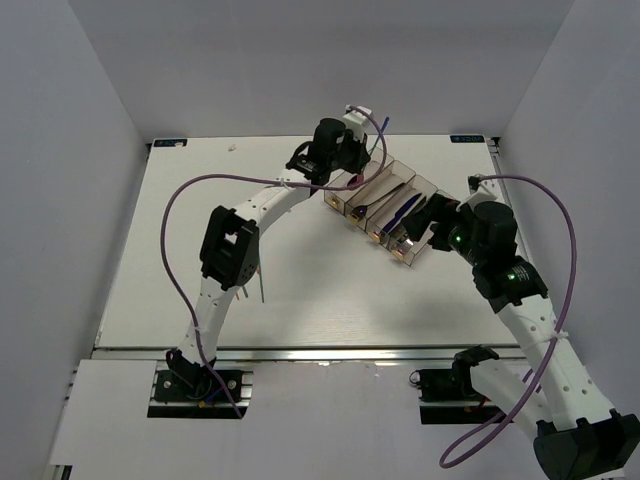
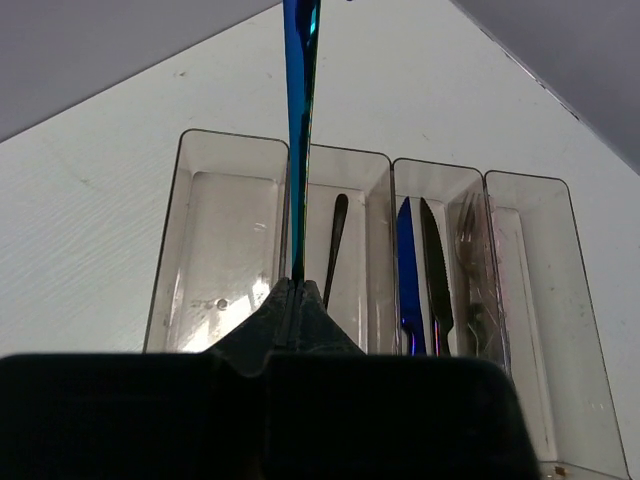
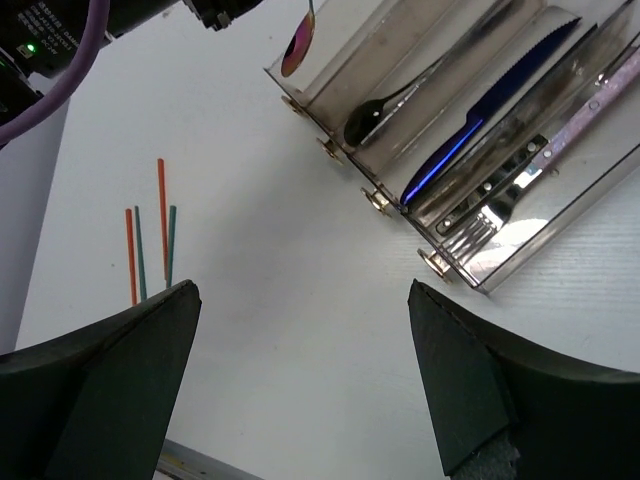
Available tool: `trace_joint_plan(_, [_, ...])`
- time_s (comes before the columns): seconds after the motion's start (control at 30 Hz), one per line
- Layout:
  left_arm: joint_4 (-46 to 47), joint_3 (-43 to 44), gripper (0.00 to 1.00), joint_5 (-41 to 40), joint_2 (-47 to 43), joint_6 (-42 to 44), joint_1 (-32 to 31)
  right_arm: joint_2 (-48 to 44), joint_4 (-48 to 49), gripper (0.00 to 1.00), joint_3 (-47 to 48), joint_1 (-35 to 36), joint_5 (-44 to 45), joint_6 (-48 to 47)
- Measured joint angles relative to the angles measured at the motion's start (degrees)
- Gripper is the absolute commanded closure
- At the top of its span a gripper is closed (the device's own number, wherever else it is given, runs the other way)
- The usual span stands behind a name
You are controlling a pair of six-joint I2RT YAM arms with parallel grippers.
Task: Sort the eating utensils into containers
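The iridescent blue spoon [image 2: 300, 120] is hanging over the containers [image 2: 232, 140], beside the bin holding the black spoon [image 2: 335, 240], probably lining up to join it. The left gripper [image 2: 293, 288] is pinching its handle. The right gripper [image 3: 300, 340] is hovering wide open off the containers' marked end, likely leaving room.

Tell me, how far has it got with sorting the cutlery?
Partly done. A black spoon, a blue knife and a fork already lie in the bins. The left pincer holds a shiny blue spoon over them. The right pincer is open and empty. Coloured chopsticks wait on the table.
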Motion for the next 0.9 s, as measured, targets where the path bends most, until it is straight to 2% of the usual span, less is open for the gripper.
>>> trace_joint_plan(0.33, [11.13,-2.14,1.00,3.19,2.14,-1.33,-2.23,-1.62,-1.31,0.11,-1.29,-0.02,-0.04,-0.48])
trace_joint_plan(0.53, [13.60,-4.87,1.00,3.54,2.14,-2.47,-3.30,-1.66,-1.33,0.11,-1.29,-0.02,0.59,-1.42])
trace_joint_plan(0.73, [16.50,-9.92,0.81,2.34,2.14,-3.26,-3.39,-2.16,-1.40,0.11,-1.27,-0.02,1.22,-1.57])
trace_joint_plan(0.83, [15.85,-10.93,0.76,1.62,2.16,-3.28,-3.39,-2.67,-1.53,0.11,-1.27,-0.02,1.27,-1.64])
trace_joint_plan(0.87, [15.98,-10.93,0.69,1.38,2.16,-3.21,-3.37,-2.89,-1.60,0.11,-1.27,0.00,1.29,-1.64])
trace_joint_plan(0.9, [16.13,-10.93,0.49,1.20,2.16,-3.02,-3.32,-3.08,-1.62,0.11,-1.27,-0.02,1.38,-1.64])
